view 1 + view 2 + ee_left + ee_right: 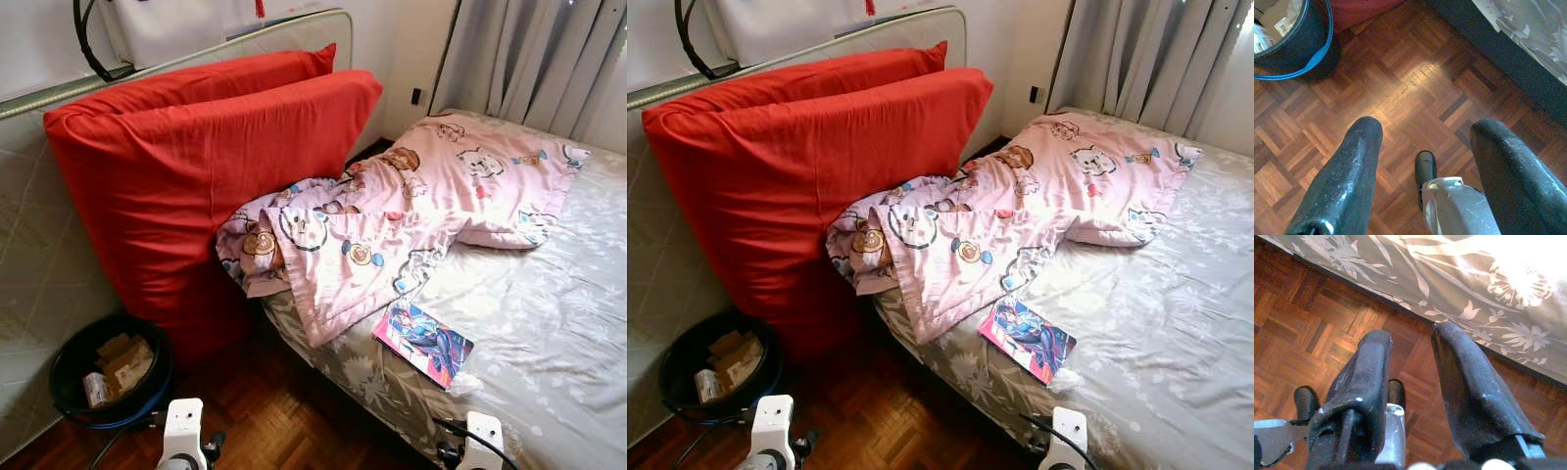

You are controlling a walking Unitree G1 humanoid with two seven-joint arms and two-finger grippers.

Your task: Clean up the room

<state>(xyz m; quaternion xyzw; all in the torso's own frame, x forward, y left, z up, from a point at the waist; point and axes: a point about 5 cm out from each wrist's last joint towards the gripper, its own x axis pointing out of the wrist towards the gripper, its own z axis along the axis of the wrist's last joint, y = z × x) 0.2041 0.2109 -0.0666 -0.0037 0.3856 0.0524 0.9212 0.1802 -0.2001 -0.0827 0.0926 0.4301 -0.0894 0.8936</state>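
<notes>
A crumpled pink cartoon-print blanket [392, 215] lies across the far half of the bed [568, 323]. A colourful comic book [423, 341] rests on the grey floral sheet at the bed's near edge. Two big red cushions [196, 166] lean upright against a mattress at the left. A black bin [108, 372] with cardboard scraps stands on the floor below them. My left gripper [1427, 127] hangs open above the parquet, near the bin [1293, 44]. My right gripper [1413, 333] hangs open over the floor beside the bed's edge [1459, 279]. Both hold nothing.
A quilted mattress [39, 255] stands on its side along the left wall. Grey curtains [539, 59] hang behind the bed. Parquet floor [274, 421] runs between the bin and the bed. A black cable [93, 49] hangs at the top left.
</notes>
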